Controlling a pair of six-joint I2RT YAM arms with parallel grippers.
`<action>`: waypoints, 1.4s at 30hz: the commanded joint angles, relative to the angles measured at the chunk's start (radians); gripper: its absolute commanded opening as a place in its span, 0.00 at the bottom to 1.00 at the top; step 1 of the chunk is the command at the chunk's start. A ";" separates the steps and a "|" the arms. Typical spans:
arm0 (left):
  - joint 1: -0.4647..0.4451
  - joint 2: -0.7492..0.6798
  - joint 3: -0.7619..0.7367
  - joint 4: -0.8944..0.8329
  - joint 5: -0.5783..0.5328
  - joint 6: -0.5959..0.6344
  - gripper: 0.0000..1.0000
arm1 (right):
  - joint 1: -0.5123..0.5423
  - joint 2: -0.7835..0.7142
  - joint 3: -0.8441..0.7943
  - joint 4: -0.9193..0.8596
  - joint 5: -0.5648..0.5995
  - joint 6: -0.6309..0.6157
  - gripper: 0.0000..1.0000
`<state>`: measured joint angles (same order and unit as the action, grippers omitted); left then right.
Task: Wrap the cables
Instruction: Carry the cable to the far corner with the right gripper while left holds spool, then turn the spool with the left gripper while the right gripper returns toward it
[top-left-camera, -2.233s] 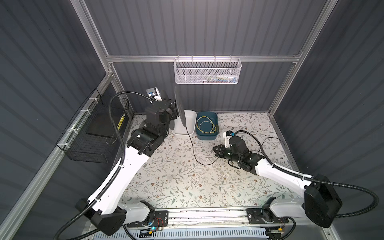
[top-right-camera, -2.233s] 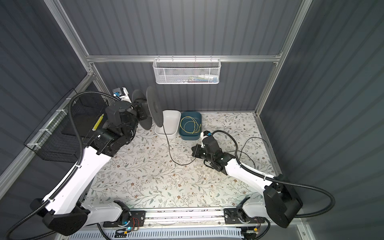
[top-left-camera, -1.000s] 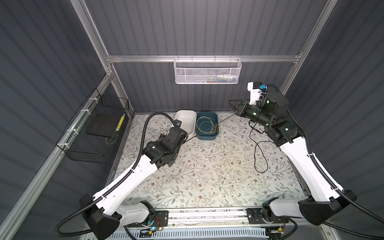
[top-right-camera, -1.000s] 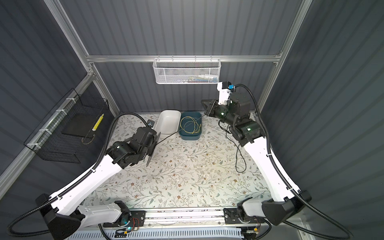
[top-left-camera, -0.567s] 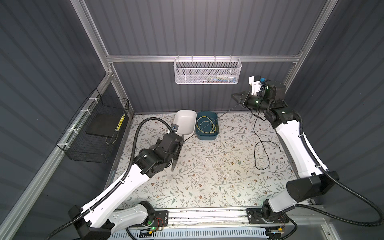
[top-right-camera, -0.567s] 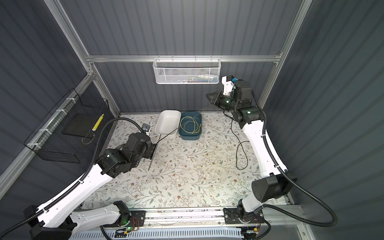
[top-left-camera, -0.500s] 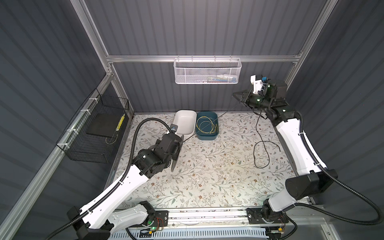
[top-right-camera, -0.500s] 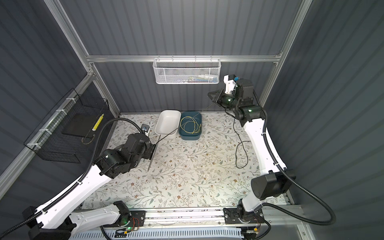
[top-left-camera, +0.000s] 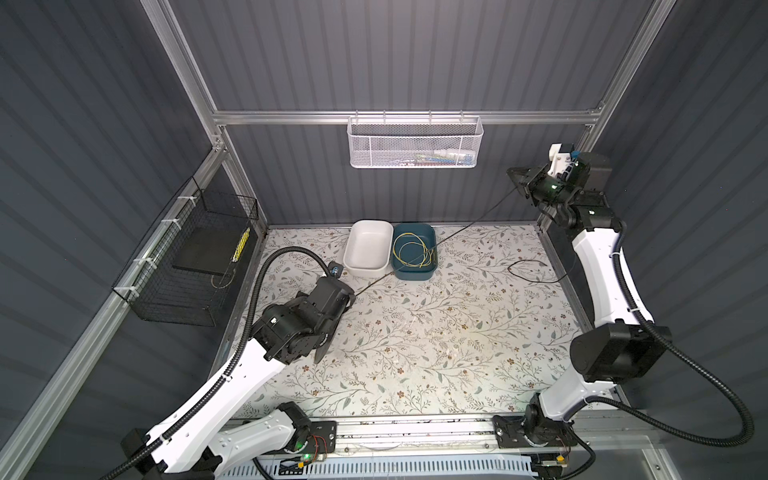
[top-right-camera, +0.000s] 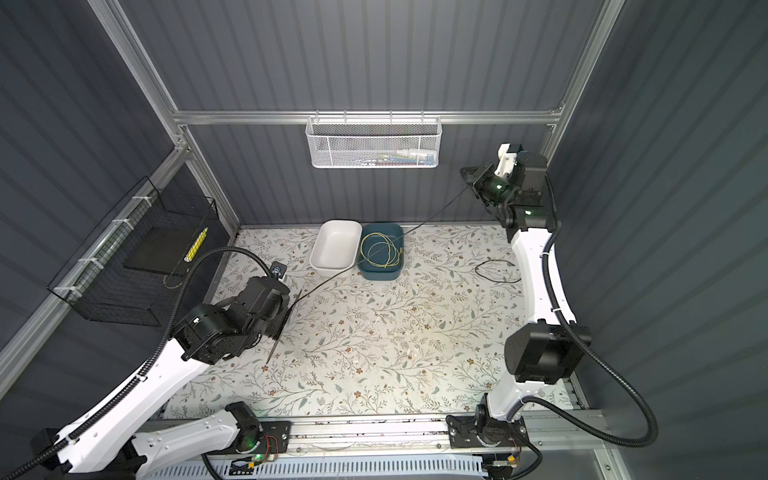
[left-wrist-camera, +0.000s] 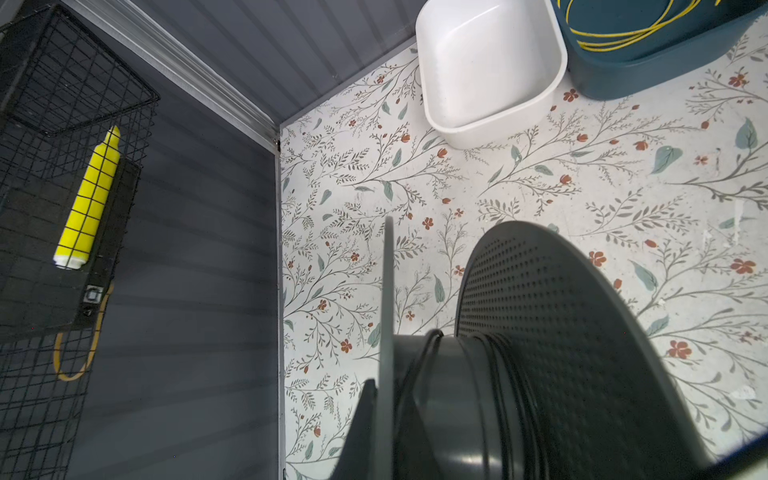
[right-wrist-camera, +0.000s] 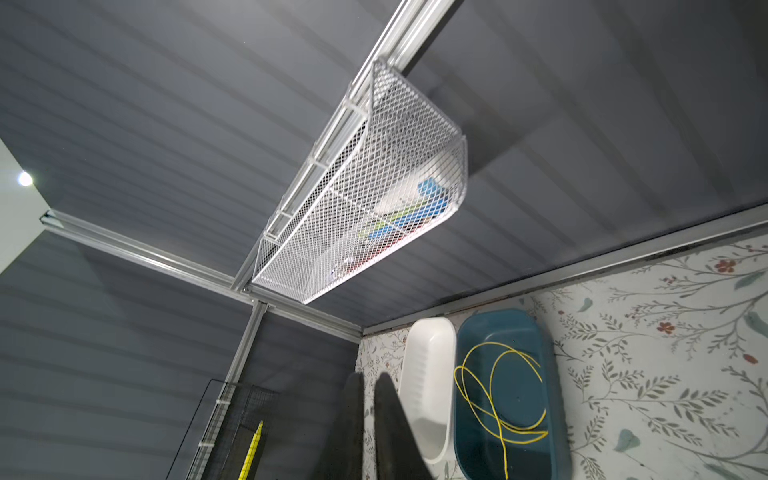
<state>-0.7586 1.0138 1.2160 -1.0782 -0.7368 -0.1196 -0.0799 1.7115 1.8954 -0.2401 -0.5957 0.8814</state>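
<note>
tautly, cables cross floral tabletop (grey walls).

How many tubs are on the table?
2: an empty white tub near the back wall; a teal tub right of it in both top views, holding a yellow wire coil.

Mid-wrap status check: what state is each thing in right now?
left gripper, shut on spool flange.
spool, a few turns wound.
black cable, taut from spool to right gripper.
right gripper, raised, shut on black cable.
white bin, empty.
blue bin, holding yellow wire coil.
</note>
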 joint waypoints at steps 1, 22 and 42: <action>0.006 -0.028 0.066 -0.032 -0.048 0.018 0.00 | -0.023 0.038 0.041 0.033 0.001 0.028 0.10; 0.006 -0.035 0.241 -0.062 0.041 0.053 0.00 | -0.040 0.172 0.081 0.001 0.007 0.025 0.00; 0.006 -0.029 0.384 -0.021 0.364 0.105 0.00 | -0.006 0.239 0.038 -0.051 0.065 -0.068 0.00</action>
<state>-0.7578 1.0199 1.5963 -1.1637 -0.4839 -0.0395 -0.0875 1.9110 1.8690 -0.2401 -0.5568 0.8761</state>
